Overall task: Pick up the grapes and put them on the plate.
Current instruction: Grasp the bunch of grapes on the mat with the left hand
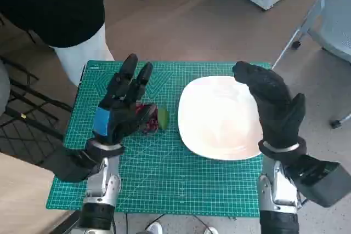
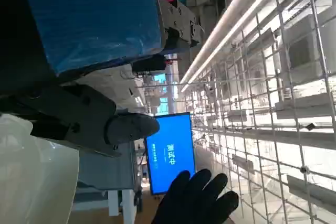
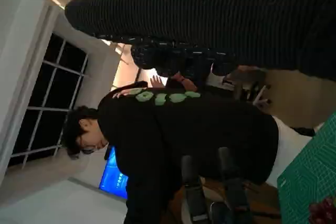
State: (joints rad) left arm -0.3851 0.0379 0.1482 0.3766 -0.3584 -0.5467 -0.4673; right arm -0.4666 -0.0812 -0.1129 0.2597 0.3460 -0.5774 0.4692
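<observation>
On the green cutting mat point(image 1: 164, 173), just left of the white plate point(image 1: 219, 119), the grapes point(image 1: 149, 119) lie under the left hand point(image 1: 118, 108), which is not gripping them, so it should probably close gently around the bunch, while the right hand point(image 1: 271, 108) hovers empty, fingers apart.

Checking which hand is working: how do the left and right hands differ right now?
The left hand has blue tape on its back; the right hand wears a black knitted glove. The left hand is over the grapes on the green mat; the right hand is above the plate's right edge, holding nothing. The left hand is not gripping the grapes. Both are raised with fingers pointing away from the robot.
</observation>
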